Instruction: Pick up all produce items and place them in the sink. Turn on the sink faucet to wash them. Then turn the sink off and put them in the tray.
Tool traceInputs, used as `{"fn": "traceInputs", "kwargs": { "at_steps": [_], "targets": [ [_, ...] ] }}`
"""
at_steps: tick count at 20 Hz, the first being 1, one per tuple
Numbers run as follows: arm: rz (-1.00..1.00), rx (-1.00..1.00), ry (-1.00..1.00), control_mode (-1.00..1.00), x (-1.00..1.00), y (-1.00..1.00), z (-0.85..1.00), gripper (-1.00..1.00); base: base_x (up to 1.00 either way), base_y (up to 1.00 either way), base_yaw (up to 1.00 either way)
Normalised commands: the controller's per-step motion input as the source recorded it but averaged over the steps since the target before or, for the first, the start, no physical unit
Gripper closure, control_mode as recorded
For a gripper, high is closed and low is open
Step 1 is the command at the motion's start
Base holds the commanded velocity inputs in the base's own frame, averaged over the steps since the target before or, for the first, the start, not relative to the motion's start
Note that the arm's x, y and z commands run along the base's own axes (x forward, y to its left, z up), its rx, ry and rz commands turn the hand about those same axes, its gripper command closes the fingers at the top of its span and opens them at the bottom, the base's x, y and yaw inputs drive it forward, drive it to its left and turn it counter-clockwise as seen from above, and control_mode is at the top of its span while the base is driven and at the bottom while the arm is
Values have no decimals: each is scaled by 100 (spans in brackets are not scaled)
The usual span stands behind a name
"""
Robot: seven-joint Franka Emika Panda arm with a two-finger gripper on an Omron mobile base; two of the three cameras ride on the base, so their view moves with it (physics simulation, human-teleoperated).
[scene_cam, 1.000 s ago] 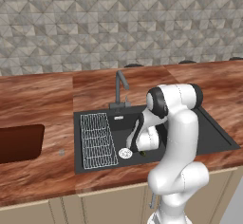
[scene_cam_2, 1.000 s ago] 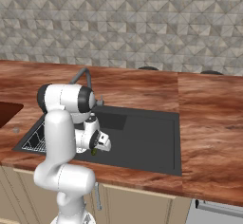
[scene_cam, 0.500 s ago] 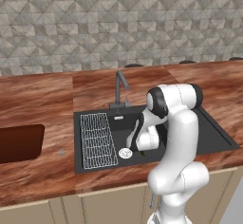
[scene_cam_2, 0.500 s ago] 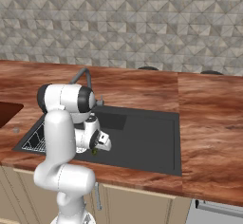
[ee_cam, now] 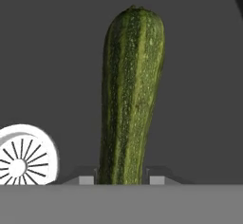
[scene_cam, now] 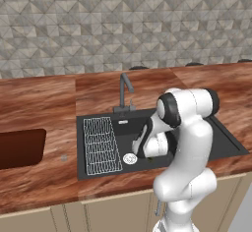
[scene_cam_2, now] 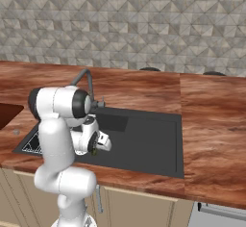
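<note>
**Jaws closed on the cucumber, down in the sink**

My gripper (ee_cam: 121,180) is low inside the sink (scene_cam: 197,150), and my two fingertips (ee_cam: 86,180) sit tight against either side of the cucumber (ee_cam: 130,95). I am clamped on its near end. Seen from my hand, the dark green body with its paler stripes and fine speckles runs straight away from me, rounded at the far tip, over the flat black floor of the basin.

Just off to one side of the cucumber lies the round silver drain (ee_cam: 21,156), its spokes dark against the bright disc. From the left base view that same drain (scene_cam: 130,159) lies close beside my hand, between me and the white wire rack (scene_cam: 101,145), which covers the left end of the basin. A small sliver of green shows under my wrist in the right base view, where the cucumber (scene_cam_2: 94,150) peeks out past my gripper (scene_cam_2: 98,146).

Behind the basin, at its back edge, the faucet (scene_cam: 125,91) stands upright, its short spout angled out over the sink. I cannot tell whether water is running.

Further left on the wooden countertop (scene_cam: 49,103), well apart from the sink, is the dark reddish-brown tray (scene_cam: 19,147). A tiny grey speck (scene_cam: 63,158) lies on the wood between tray and sink.
</note>
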Motion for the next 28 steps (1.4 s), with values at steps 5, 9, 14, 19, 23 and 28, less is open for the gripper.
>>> {"fn": "traceInputs", "kwargs": {
  "at_steps": [5,9,14,19,23,28],
  "targets": [
    [0,0,-5,-100,-5,-5,57,100,0,0,0],
    [0,0,-3,-100,-2,-16,58,100,0,0,0],
    [0,0,-4,-100,-5,-16,54,100,0,0,0],
    [0,0,-1,-100,-18,-14,59,100,0,0,0],
    [0,0,0,-100,-26,-8,58,100,0,0,0],
    [0,0,0,-100,-34,-1,57,100,0,0,0]
  ]
}}
